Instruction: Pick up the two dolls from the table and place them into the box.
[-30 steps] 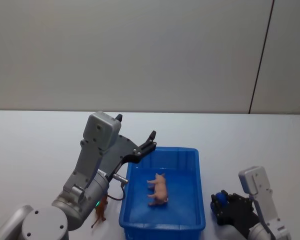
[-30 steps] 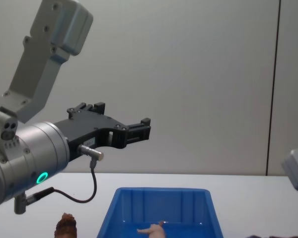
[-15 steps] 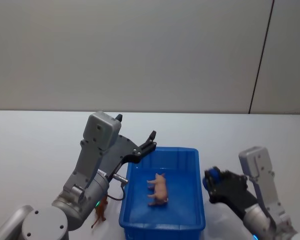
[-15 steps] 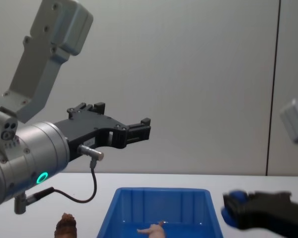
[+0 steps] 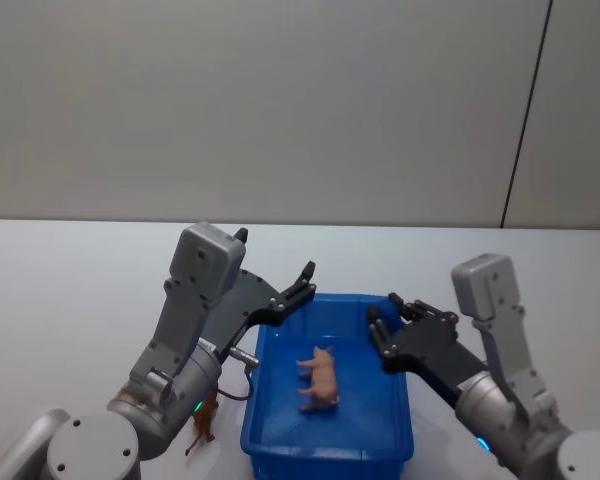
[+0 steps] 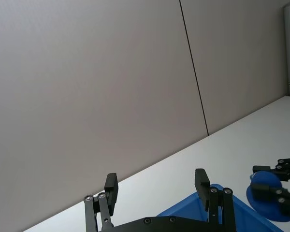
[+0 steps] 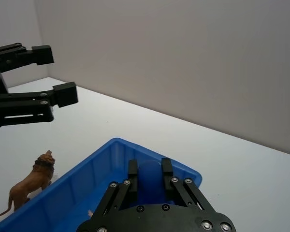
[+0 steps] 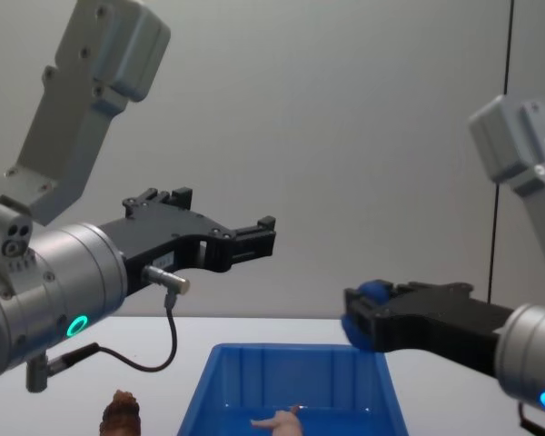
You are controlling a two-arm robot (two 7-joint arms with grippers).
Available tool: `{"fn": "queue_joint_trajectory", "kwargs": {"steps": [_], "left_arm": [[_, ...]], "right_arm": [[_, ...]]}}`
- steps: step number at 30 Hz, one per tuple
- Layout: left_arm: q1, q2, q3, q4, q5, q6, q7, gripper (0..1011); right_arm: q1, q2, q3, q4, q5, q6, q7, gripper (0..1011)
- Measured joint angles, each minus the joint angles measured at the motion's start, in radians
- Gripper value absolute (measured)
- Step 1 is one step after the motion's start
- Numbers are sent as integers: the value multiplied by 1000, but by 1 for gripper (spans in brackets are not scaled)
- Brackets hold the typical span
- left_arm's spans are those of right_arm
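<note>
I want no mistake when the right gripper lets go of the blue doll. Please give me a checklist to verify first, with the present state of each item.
1. Grip: the right gripper is shut on the blue doll: ok.
2. Position: the blue doll hangs above the box, inside its rim, near the far right corner: ok.
3. Landing spot: the pink doll lies mid-box, apart from the drop spot: ok.
4. Other arm: the left gripper is open, above the far left corner, apart from the right gripper: ok.
5. Drop height over the box floor: cannot tell.
</note>
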Motion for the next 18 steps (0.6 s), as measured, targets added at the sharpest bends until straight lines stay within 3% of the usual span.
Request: {"fn": "queue_joint_trajectory", "kwargs": {"steps": [9, 18], "left_arm": [[0, 0, 0, 0, 0, 0, 0, 1001], [0, 0, 0, 0, 0, 0, 0, 1001]], "right_arm": [[37, -30, -19, 62, -24, 13, 44, 535], [51, -42, -27, 101, -40, 25, 40, 808]]}}
